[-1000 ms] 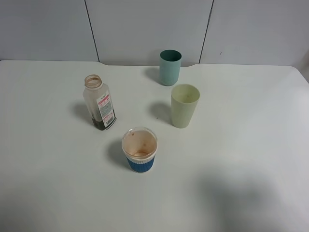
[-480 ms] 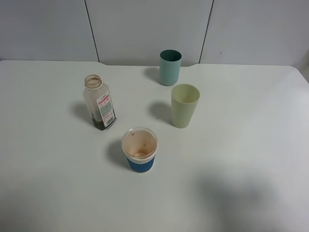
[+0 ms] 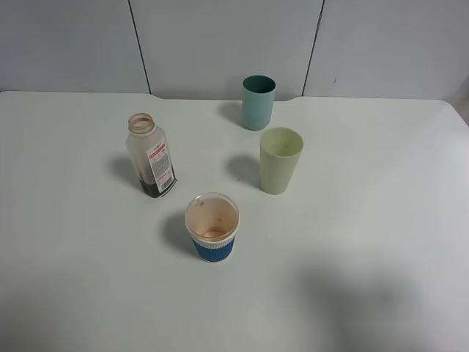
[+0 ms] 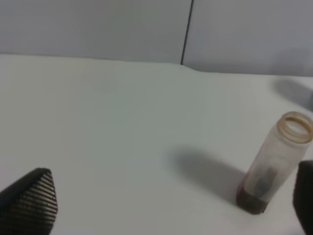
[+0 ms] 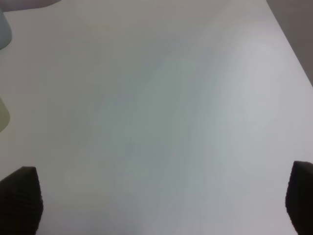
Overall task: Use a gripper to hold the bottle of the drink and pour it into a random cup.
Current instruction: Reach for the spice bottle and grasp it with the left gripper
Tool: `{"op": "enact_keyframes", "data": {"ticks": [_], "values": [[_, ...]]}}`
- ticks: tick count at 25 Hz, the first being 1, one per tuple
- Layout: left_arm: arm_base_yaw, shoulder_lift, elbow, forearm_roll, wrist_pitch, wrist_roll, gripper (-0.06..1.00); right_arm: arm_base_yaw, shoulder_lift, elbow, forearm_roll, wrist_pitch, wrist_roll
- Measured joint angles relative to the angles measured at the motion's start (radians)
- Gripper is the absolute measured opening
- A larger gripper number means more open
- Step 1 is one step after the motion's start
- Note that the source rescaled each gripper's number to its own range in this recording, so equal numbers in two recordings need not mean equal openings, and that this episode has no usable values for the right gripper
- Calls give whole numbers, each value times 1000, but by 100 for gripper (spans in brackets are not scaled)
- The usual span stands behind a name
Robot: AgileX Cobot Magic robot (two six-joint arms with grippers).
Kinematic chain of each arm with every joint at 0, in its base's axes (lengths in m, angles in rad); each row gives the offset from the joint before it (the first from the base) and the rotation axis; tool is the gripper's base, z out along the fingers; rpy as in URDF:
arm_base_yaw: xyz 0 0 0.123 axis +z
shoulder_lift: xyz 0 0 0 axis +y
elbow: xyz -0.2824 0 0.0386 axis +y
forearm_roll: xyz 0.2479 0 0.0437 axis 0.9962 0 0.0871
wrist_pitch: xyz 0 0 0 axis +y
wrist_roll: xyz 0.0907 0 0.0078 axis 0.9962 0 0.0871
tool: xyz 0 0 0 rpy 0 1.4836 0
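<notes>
We saw the left gripper (image 4: 171, 198) and the right gripper (image 5: 161, 196) both spread wide, gripping nothing, above the smooth white table (image 3: 366, 220). The translucent plastic bottle (image 3: 151, 156) stood upright left of centre. It stood apart from the ribbed blue paper cup (image 3: 213, 229), the pale green cup (image 3: 279, 160) and the teal cup (image 3: 258, 102), all well inside the edges.

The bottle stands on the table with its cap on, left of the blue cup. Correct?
Not the cap: the bottle has no cap and its neck is open, as the exterior high view shows. It does stand on the table, left of the blue cup.
</notes>
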Motion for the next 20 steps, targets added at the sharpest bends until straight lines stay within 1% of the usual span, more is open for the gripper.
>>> {"op": "enact_keyframes", "data": {"ticks": [3,8,14,20], "values": [[-15,0,70,-2,-99,0,100,0,0,0,0,0,0],[-27,0,161,-2,-221,0,100,0,0,0,0,0,0],[-27,22,197,1,-289,0,100,0,0,0,0,0,0],[-27,136,233,1,-396,0,100,0,0,0,0,0,0]]}}
